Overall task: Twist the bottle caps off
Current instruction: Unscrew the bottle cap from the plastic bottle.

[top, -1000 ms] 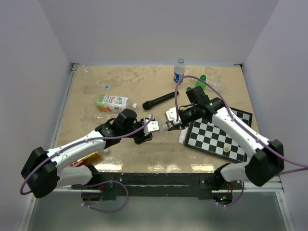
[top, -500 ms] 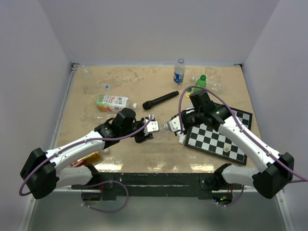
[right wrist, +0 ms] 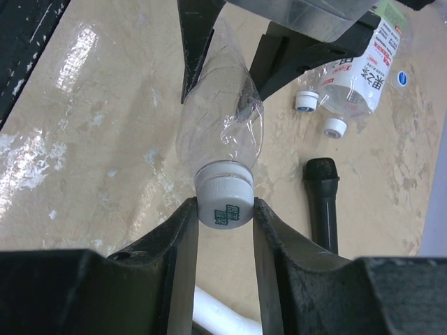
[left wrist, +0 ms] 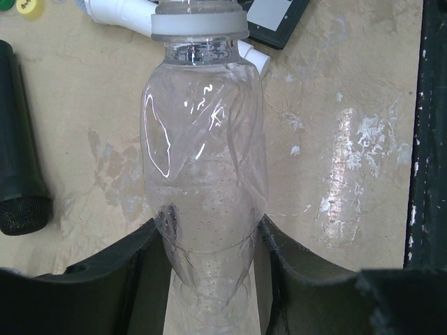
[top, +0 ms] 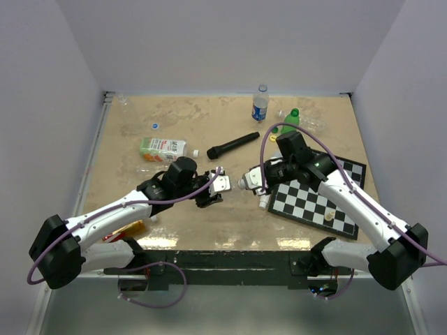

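Observation:
A small clear bottle (left wrist: pixel 202 167) hangs tilted, cap end higher, over the table's middle, held between both arms. My left gripper (left wrist: pixel 209 241) is shut on its crumpled lower body (top: pixel 221 185). Its white cap (right wrist: pixel 223 200) with green print faces my right gripper (right wrist: pixel 225 209), which is shut on the cap's sides. The same cap (left wrist: pixel 200 22) shows at the top of the left wrist view. From above, my left gripper (top: pixel 211 191) and right gripper (top: pixel 249 183) meet nose to nose.
A black microphone (top: pixel 232 145) lies behind the grippers, with a chessboard (top: pixel 318 195) and a white tube (top: pixel 264 201) to the right. Other bottles: blue-labelled upright (top: pixel 260 105), green-capped (top: pixel 299 120), green-labelled lying (top: pixel 162 148), amber (top: pixel 130 228). A loose blue cap (top: pixel 154 126) lies far left.
The right arm's wrist and forearm have swung rightward and a little nearer while its jaws stayed on the cap. The left arm and the bottle have held still.

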Tool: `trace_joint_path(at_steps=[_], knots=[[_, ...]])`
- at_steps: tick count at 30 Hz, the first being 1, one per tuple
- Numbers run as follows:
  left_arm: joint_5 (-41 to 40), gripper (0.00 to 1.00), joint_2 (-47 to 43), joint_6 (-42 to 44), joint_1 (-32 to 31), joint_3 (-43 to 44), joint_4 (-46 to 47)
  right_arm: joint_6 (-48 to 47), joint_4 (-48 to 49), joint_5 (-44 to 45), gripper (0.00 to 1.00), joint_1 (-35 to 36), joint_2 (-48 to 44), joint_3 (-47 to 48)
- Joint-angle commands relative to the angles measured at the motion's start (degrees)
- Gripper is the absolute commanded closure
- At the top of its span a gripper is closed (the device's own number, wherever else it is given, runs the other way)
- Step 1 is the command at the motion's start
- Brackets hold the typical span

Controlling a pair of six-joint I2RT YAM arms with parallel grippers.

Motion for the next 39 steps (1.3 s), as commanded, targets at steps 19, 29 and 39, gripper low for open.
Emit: trace_joint_path(at_steps=[19, 29, 39], knots=[[-1.42, 0.96, -2.95, -2.76, -0.36, -0.23, -1.34, 12.45, -0.62, -0.88, 0.29, -8.84, -6.64, 4.73], [-3.18, 0.97, -4.36, -3.64, -0.45, -0.32, -1.16, 15.96, -9.50, -4.57, 0.29, -10.43, -1.28, 10.26], [-4.41, 0.97, -4.71, -4.17, -0.36, -0.41, -1.07, 22.21, -8.36, -8.62, 0.29, -10.87, 3.20, 12.99]])
